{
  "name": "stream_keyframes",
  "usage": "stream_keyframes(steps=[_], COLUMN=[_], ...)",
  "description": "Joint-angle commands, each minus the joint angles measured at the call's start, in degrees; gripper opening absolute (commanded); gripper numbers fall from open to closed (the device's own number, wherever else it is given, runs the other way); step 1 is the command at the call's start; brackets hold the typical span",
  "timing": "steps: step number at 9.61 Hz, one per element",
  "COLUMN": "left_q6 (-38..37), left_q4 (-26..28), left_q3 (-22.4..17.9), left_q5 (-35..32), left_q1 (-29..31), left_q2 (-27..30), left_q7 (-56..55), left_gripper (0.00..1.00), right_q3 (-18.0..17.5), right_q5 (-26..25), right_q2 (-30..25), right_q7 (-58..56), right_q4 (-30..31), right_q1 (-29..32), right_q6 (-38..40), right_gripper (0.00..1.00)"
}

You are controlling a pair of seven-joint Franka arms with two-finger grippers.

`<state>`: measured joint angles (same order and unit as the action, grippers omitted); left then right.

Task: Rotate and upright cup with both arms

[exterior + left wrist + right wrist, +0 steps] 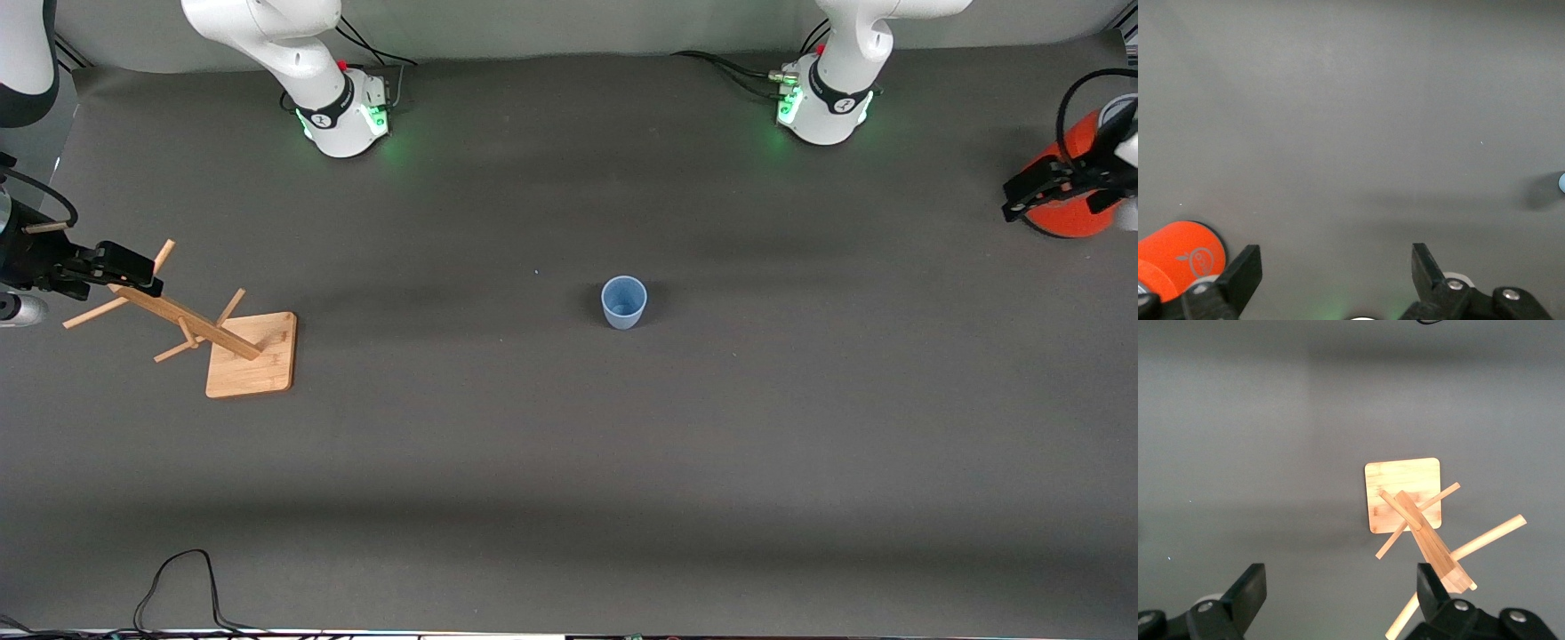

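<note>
— So where's the cup [623, 301] sitting?
— Upright on the grey table [569, 462], mouth up, about midway between the two arms' ends, with bare mat all around it. Nothing touches it. Only a sliver of it shows at the edge of the left wrist view [1561, 182].
— And the claws?
— Both released, jaws spread wide and holding nothing. The left gripper [1031, 191] hangs over the orange container [1071, 209] at the left arm's end of the table. The right gripper [107, 267] is over the top of the wooden peg rack [191, 324] at the right arm's end.
— How does the rack stand?
— Its square base [252, 356] lies flat on the table, with the post and pegs rising from it. Both grippers are well apart from the cup
— Anything else?
— A black cable [178, 587] loops at the table edge nearest the front camera
</note>
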<state>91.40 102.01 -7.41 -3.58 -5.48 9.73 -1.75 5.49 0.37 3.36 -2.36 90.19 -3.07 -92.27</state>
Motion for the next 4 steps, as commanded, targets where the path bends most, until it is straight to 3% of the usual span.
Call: stream_keyframes(steps=[1, 2, 4], left_q6=[-1.7, -2.2, -2.7], left_q4=[-4.1, -4.9, -6.2], left_q3=[4.6, 6.9, 7.3], left_q5=[0.5, 0.5, 0.6], left_q1=[2.2, 4.1, 4.4], left_q2=[-1.7, -2.2, -3.4], left_q7=[0.4, 0.5, 1.3], left_gripper=[1.00, 1.00, 1.00], right_q3=[0.0, 0.0, 0.0], right_q5=[-0.6, -0.6, -0.6], right_q2=[-0.3, -0.4, -0.3], right_q7=[-1.2, -1.2, -1.2], right_q4=[0.3, 0.3, 0.3], right_q1=[-0.2, -0.2, -0.2], right_q6=[-0.1, -0.1, -0.1], right_gripper=[1.00, 1.00, 1.00])
